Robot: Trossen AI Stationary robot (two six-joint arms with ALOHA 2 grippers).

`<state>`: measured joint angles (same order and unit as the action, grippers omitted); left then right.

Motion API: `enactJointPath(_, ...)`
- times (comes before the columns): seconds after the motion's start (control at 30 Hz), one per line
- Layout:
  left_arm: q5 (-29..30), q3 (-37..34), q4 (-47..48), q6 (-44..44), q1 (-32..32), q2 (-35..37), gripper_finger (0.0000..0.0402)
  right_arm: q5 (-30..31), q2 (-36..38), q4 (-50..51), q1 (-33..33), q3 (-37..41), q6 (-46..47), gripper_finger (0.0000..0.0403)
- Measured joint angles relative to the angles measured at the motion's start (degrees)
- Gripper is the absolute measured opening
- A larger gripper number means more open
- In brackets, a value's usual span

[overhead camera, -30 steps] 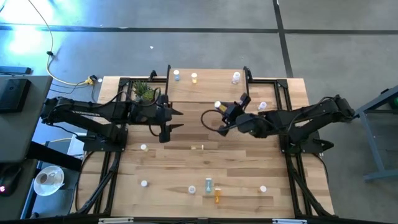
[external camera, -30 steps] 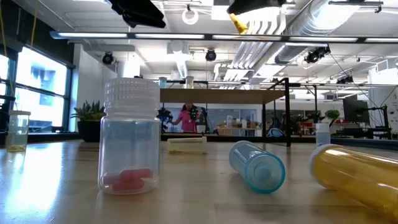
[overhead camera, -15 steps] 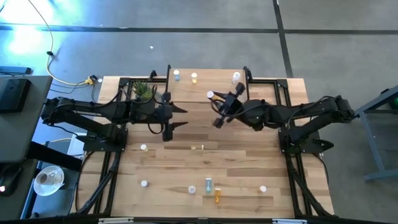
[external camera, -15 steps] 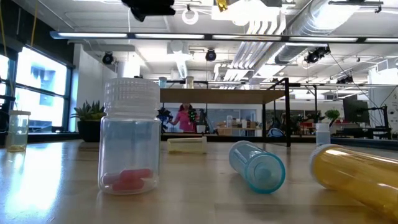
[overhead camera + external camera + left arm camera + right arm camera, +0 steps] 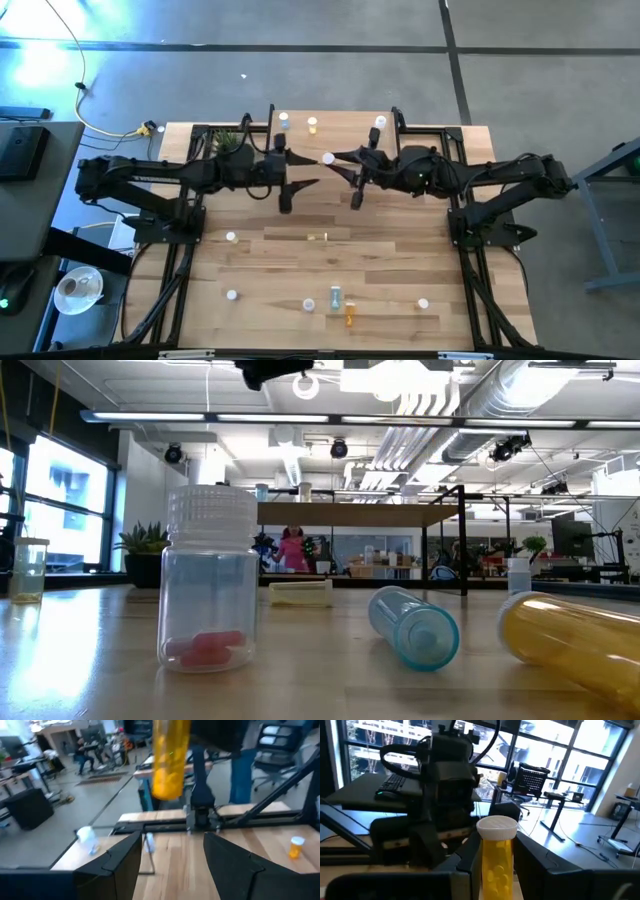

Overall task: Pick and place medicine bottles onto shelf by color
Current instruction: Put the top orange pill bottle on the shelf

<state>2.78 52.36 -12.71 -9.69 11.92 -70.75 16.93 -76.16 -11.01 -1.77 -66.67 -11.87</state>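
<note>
Right pincer (image 5: 497, 865) clamps yellow bottle (image 5: 496, 851); left pincer (image 5: 305, 172) agape, seemingly empty

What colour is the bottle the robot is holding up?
Yellow bottle with a white cap, clearest in the right wrist view.

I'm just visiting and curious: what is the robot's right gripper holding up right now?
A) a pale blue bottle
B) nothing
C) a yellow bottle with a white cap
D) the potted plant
C: the right wrist view shows the yellow bottle, white-capped, upright between the right gripper fingers.
</note>
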Motion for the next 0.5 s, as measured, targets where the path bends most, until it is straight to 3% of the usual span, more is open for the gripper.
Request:
enactJointPath(0.1,-2.6,0.0,-4.1,0.5,1.0,-2.3,0.0201,-1.2,0.0,0.4,1.2,0.0,1.0,0.0083)
enactJointPath(0.5,-2.1,0.0,-16.1,2.6,4.7,-8.2,0.0201,-2.6,0.0,1.2,2.5,0.0,3.3,0.0083)
